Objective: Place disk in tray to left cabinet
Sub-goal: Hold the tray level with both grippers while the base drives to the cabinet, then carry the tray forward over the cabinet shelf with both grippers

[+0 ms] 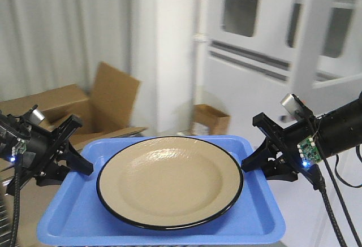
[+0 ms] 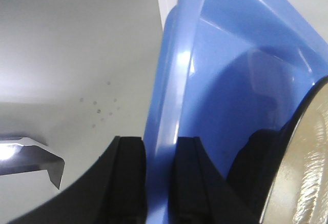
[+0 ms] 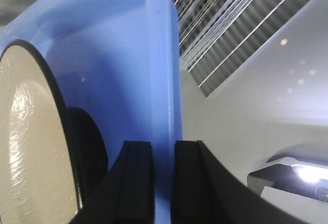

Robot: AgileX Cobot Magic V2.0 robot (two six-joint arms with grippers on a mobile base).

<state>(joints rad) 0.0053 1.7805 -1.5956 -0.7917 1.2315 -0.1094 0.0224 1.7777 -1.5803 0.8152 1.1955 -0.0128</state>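
The disk point(image 1: 169, 180) lies flat in the tray point(image 1: 68, 221) and covers most of its floor, midway between the two claws. The tray is held up by its two short ends. The left gripper point(image 2: 159, 183) is closed down on the left rim, with one black finger point(image 2: 128, 183) outside the wall and the other inside; the disk's dark edge sits just inward of the inner one. The right gripper point(image 3: 163, 183) pinches the right rim the same way, its jaws narrowed to the thickness of the wall. Beyond the left claw stand open cardboard boxes point(image 1: 85, 108). Behind the right claw are blurred white panelled doors point(image 1: 271, 43).
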